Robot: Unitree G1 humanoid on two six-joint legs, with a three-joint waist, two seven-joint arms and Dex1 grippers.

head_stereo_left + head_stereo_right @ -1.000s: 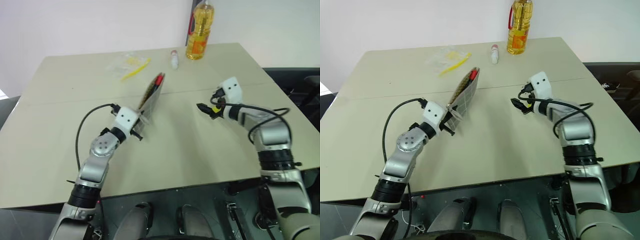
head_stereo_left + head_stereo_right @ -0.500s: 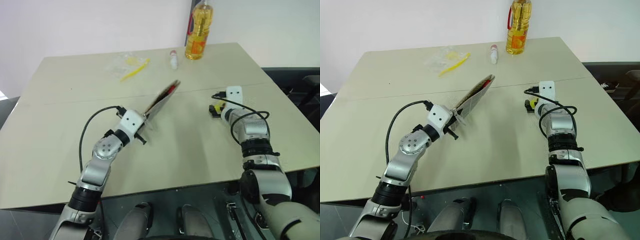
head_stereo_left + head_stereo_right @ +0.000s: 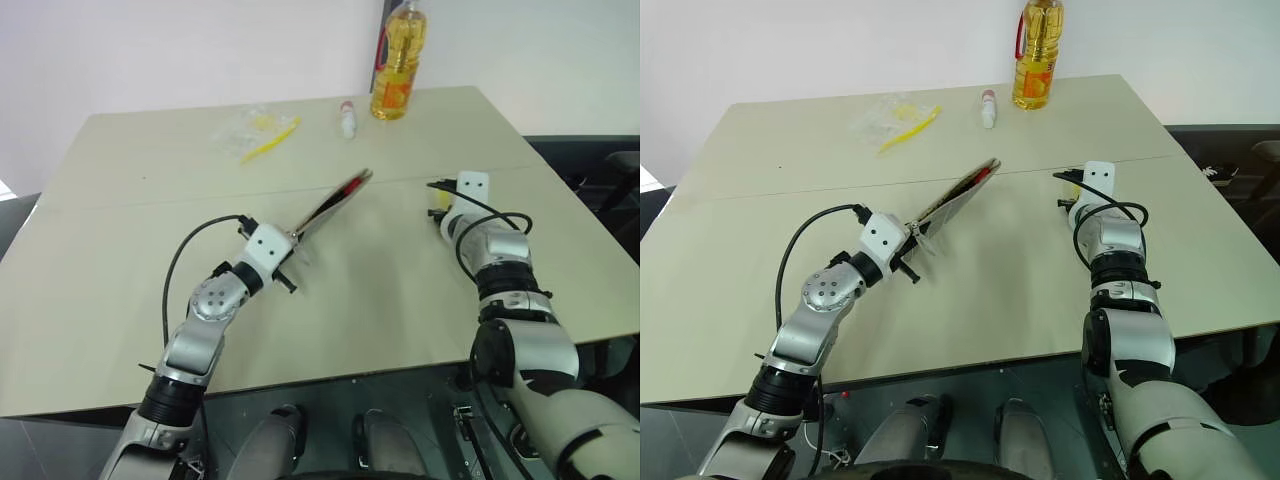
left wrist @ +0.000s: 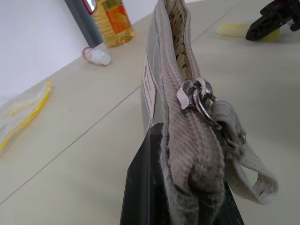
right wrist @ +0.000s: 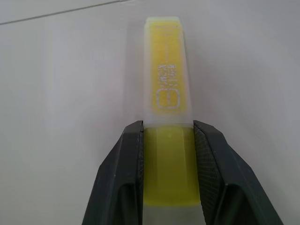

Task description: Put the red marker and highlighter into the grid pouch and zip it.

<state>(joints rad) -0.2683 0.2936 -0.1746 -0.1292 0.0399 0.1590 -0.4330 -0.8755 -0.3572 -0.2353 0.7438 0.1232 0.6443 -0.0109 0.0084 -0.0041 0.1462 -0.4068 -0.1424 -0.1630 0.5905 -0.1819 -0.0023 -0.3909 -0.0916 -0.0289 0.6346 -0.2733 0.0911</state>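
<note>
Your stock: left gripper (image 4: 187, 197) pinching grid pouch (image 3: 335, 203), frame centre; right gripper (image 5: 167, 154) pinching highlighter (image 5: 167, 105), centre right.

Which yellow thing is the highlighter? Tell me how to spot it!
Find the beige table, then the robot's right gripper on its right side. The highlighter is the short, stubby yellow pen clamped between its black fingers. The other yellow thing, a long thin strip, is the zip edge of a clear plastic bag far off.
</note>
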